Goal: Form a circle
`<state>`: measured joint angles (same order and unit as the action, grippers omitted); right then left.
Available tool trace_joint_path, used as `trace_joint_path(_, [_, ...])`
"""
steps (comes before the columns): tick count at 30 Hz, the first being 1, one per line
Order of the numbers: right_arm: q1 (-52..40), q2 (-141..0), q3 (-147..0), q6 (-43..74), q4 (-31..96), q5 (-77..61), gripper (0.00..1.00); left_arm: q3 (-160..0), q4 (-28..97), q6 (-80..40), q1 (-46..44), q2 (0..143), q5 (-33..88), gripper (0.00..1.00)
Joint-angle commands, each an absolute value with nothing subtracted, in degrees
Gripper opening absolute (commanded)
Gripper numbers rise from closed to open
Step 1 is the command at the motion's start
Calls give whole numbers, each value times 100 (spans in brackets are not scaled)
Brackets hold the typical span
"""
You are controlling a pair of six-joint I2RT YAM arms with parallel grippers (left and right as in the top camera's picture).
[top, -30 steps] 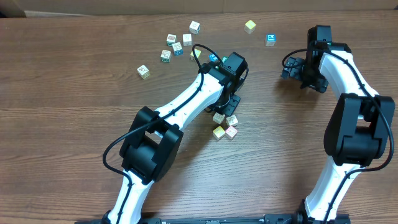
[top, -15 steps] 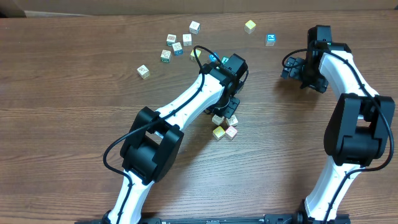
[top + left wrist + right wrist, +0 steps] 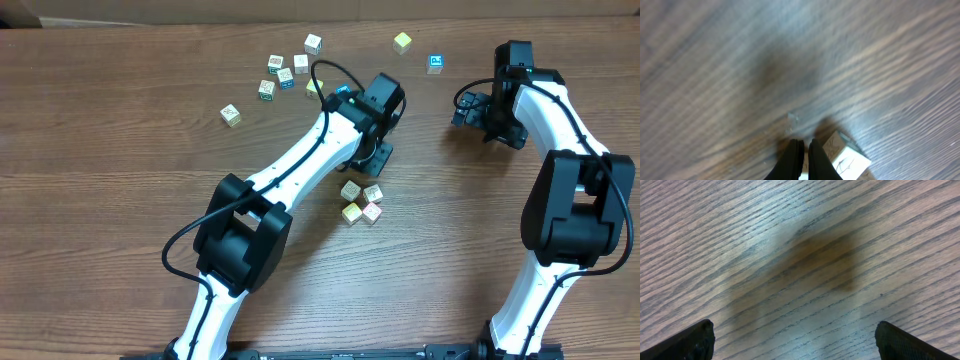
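While the L claw sits pinched together, empty, just beside the circle, a tight 4-cube clump mid-tabletop, the R claw hangs w/ jaws wide apart, well off to the right.

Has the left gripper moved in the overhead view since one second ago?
Yes. The left gripper has drawn away from the clump of pale cubes, up and slightly right in the picture.
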<state>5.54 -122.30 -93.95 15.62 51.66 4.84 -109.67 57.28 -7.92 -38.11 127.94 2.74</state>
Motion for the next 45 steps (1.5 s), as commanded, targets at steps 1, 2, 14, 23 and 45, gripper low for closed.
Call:
trace_joint_path(1, [565, -12160, -9452, 1566, 5144, 506, 100, -11159, 5885, -996, -3719, 12868, 19, 4])
trace_joint_path(2, [565, -12160, -9452, 1566, 5144, 504, 100, -11139, 6066, -1205, -3697, 12881, -340, 4])
trace_joint_path(14, [565, -12160, -9452, 1566, 5144, 506, 100, -10394, 5728, -1533, -3597, 12890, -786, 4])
trace_joint_path(23, [565, -12160, -9452, 1566, 5144, 504, 100, -10385, 5728, -687, -3607, 12892, 49, 4])
trace_joint_path(45, [565, -12162, -9452, 1566, 5144, 504, 100, -10359, 6066, -119, -3610, 12897, 202, 4])
